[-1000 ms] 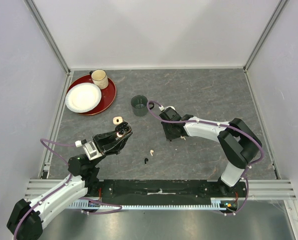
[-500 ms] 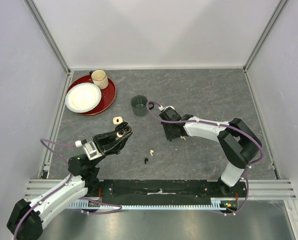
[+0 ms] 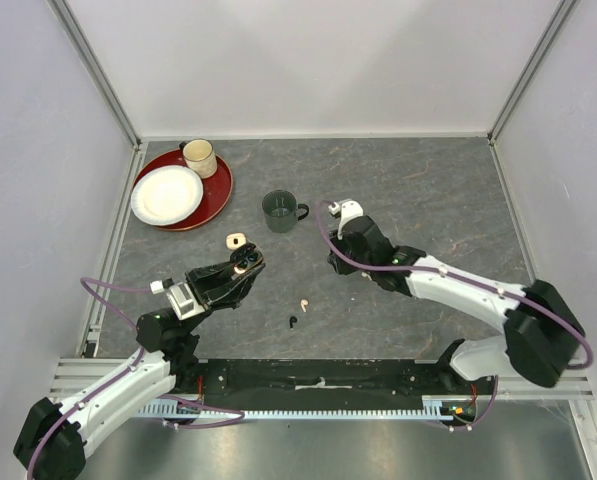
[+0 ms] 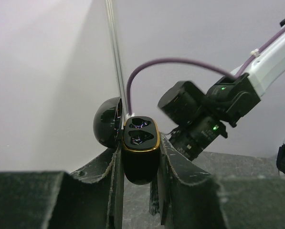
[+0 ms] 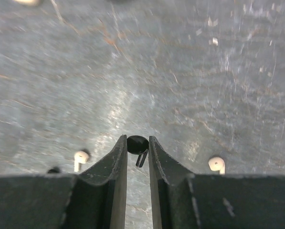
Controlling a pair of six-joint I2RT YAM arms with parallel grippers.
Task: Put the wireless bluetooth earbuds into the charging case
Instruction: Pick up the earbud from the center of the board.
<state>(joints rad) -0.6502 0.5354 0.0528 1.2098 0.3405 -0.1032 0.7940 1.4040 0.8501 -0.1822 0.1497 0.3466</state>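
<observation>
- Far left, rear of desk [image 3: 428, 190]: red tray [image 3: 221, 186] carrying white plate [image 3: 166, 194] and beige cup [image 3: 199, 157]. No change.
- Left arm [image 3: 128, 385]: same pose as a second ago. Left jaws clamped on black charging case [image 4: 140, 162], held off the desk, lid open, both wells turned up and apparently empty in the left wrist view.
- Just behind the case, on the desk: cream charging case. Not moved.
- Centre rear: green mug [image 3: 279, 210], handle now uncovered by the right arm's withdrawal.
- Centre front: white earbud [image 3: 304, 302] and loose black earbud [image 3: 293, 321], near each other but apart. Not moved.
- Right arm [image 3: 458, 285]: changed. Elbow swung out to the right, wrist raised from its low reach beside the mug. Right jaws drawn together within the last second, now pinched on gripped black earbud [image 5: 137, 144], head between the tips, stem hanging, clear of the desk.
- Standing of the task, as judged: pick done for one black earbud, none seated in the case so far, three left on the desk.
- Next need: carry across to the open case, stem lined up with a well.
- Risk: tiny part in a narrow pinch, likely to twist or slip on entry.
</observation>
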